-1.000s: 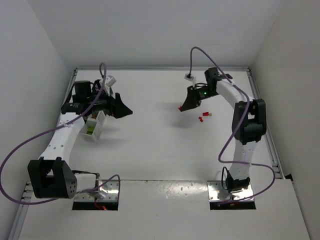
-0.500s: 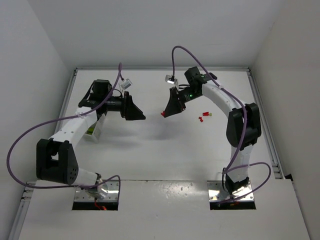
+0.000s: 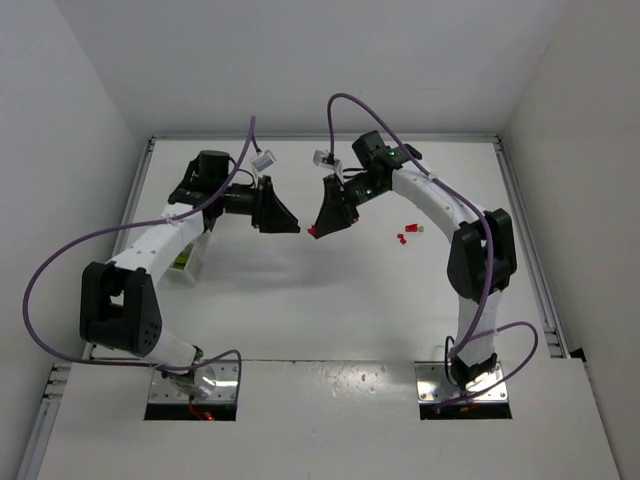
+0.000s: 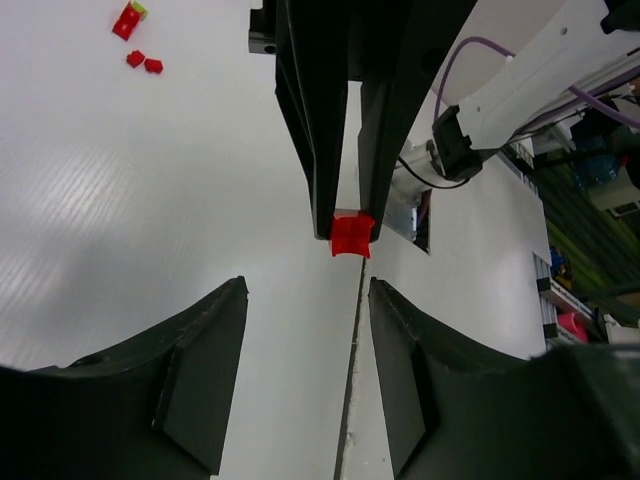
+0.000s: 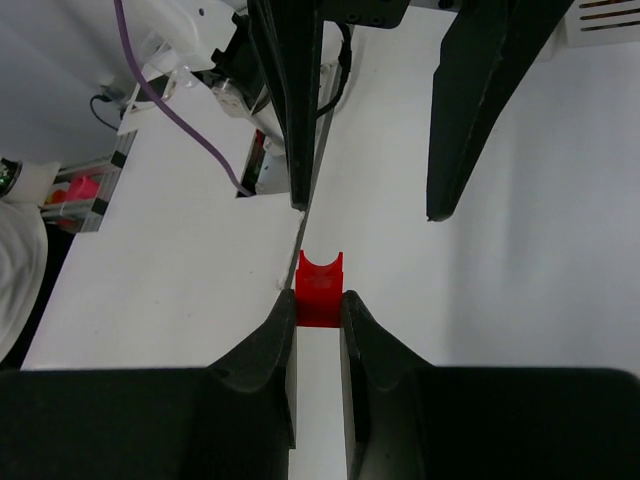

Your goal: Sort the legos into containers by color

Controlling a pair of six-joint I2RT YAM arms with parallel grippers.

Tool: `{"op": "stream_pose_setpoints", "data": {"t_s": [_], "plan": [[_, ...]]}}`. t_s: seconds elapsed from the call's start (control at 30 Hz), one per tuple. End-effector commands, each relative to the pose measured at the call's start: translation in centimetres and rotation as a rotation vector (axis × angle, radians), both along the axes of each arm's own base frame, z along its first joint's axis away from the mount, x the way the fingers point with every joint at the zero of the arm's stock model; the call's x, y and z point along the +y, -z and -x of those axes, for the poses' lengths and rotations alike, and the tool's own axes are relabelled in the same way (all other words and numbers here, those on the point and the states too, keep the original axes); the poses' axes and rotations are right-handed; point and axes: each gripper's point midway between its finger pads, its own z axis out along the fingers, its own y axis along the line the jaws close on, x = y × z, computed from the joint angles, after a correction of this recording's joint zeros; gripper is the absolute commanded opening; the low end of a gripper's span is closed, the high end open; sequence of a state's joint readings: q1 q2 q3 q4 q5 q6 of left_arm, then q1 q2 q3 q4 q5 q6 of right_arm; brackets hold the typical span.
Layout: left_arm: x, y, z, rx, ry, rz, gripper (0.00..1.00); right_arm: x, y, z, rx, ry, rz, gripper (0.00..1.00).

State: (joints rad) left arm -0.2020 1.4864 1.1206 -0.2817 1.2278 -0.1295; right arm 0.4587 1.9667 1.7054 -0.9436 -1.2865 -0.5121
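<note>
Facing tip to tip above the far middle of the surface (image 3: 300, 310), the two arms appear to be in mid-handover in the overhead view. The right fingers (image 3: 322, 222) are clamped on a small red brick (image 3: 313, 231). The left fingers (image 3: 286, 224) stand just to its left, apart from it and holding nothing. More loose legos (image 3: 405, 237) lie on the surface well to the right, nearer the right arm. The containers (image 3: 195, 265) sit at the left, partly hidden behind the left arm, so the left arm is the nearer one for the drop.

In the left wrist view, the left fingers are parted about halfway with bare surface between them. The red brick hangs straight ahead, pinched at the very tips of the right fingers. It has not yet entered the gap, and it lines up nearer one finger than the middle.

From the right wrist, the brick stands out beyond the tightly closed fingertips, its hollow end toward the open left pair. The take likely turns on a short advance and a slight sideways correction before the left pair closes.
</note>
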Motion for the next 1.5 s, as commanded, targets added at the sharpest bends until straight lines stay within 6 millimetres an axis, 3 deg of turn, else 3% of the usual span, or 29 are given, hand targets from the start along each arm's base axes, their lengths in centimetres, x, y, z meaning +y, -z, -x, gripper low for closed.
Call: {"op": "stream_pose_setpoints", "data": {"t_s": [0.0,0.43,0.87,1.1,1.13,1.23,1.3,1.37,1.47], "plan": [[-1.1,-2.0,0.5,-0.070,0.080,0.051,0.57,0.9,-1.7,-0.4,-0.085,-0.032,-0.073,0.00],[-2.1,-1.9,1.2,-0.075,0.131,0.062,0.61,1.8,-1.4,0.3,-0.088,-0.058,-0.066,0.00],[-2.9,-1.9,2.1,-0.070,0.183,0.077,0.41,2.4,-1.5,-0.1,-0.098,-0.059,-0.064,0.00],[-2.9,-1.8,2.1,-0.080,0.182,0.075,0.11,2.4,-0.8,-0.5,-0.090,-0.046,-0.038,0.01],[-2.8,-2.1,2.1,-0.092,0.175,0.072,0.09,2.4,-0.6,-0.6,-0.088,-0.038,-0.024,0.15],[-2.1,-2.1,1.2,-0.106,0.127,0.055,0.05,2.0,-0.5,-0.6,-0.094,-0.015,0.016,0.31],[-0.9,-2.6,0.5,-0.121,0.079,0.048,0.04,1.7,0.2,-0.6,-0.094,0.000,0.047,0.48],[0.3,-2.7,-0.4,-0.122,0.028,0.038,0.04,1.1,0.4,-0.8,-0.092,0.024,0.071,0.58],[3.8,-3.4,-3.0,-0.131,-0.109,0.012,0.04,-0.1,1.1,-1.5,-0.107,0.070,0.118,0.60]]}}
